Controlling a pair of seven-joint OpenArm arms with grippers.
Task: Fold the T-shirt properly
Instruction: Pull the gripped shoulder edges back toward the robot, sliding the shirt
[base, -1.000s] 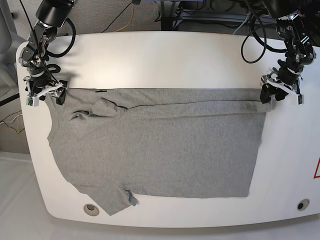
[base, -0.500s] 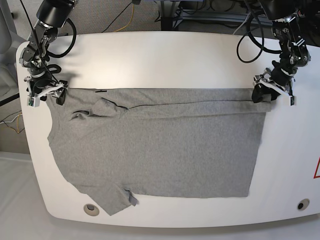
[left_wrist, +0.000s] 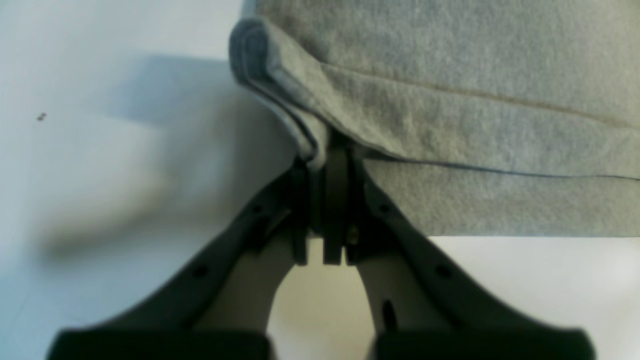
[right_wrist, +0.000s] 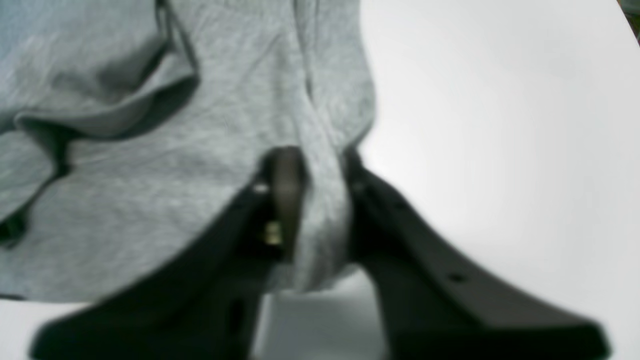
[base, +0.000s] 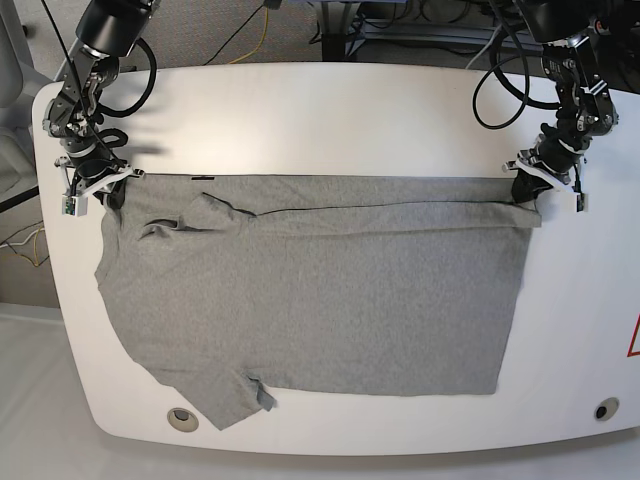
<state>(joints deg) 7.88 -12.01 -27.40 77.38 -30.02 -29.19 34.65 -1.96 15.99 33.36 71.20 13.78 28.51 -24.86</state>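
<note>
One T-shirt (base: 310, 290), heather-grey, lies flat on the white table (base: 330, 120) with its far edge turned over in a narrow band. Fabric: soft, light, limp; likely to sag and crease wherever unsupported. Best hold: the doubled fold at the two far corners. Left gripper (left_wrist: 325, 165) is pressed together on the rolled corner. Right gripper (right_wrist: 310, 200) pinches a bunch of cloth at the opposite corner, near the sleeve.

T-shirt (base: 310, 290) lettering hidden underneath
</note>
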